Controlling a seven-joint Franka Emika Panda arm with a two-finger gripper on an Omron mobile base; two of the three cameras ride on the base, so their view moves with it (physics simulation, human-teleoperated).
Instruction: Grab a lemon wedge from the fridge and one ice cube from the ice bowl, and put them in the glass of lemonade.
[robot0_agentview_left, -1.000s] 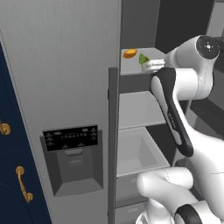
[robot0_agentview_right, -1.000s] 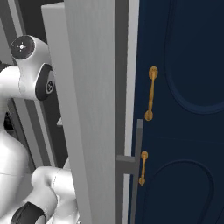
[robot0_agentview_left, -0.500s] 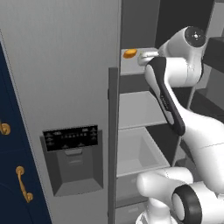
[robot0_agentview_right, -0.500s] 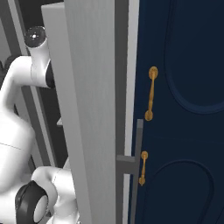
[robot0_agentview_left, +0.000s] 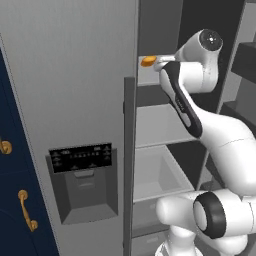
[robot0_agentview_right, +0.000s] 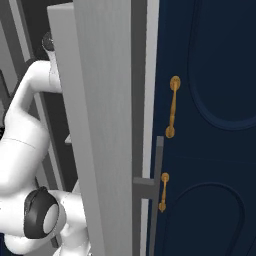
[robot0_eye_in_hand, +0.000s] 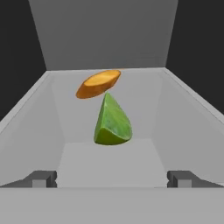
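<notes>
So the arm (robot0_agentview_left: 200, 125) rises from the base at the lower right of the left base view, elbows up past the open drawer and white shelves, then bends over at the top joint to reach left into the fridge (robot0_agentview_left: 70, 100) at the upper shelf level. In the right base view it's tucked behind the swung-out fridge door (robot0_agentview_right: 105, 125), next to the navy cabinet (robot0_agentview_right: 210, 125) with brass handles.

The tool (robot0_eye_in_hand: 112, 178) is released, fingers spread wide at both sides of the hand view, gripping nothing. Just ahead of them, centered between the tips, sits the green lemon wedge (robot0_eye_in_hand: 112, 121) on the fridge's upper shelf. Right behind it, touching or nearly so, is an orange oval thing (robot0_eye_in_hand: 98, 83).
</notes>
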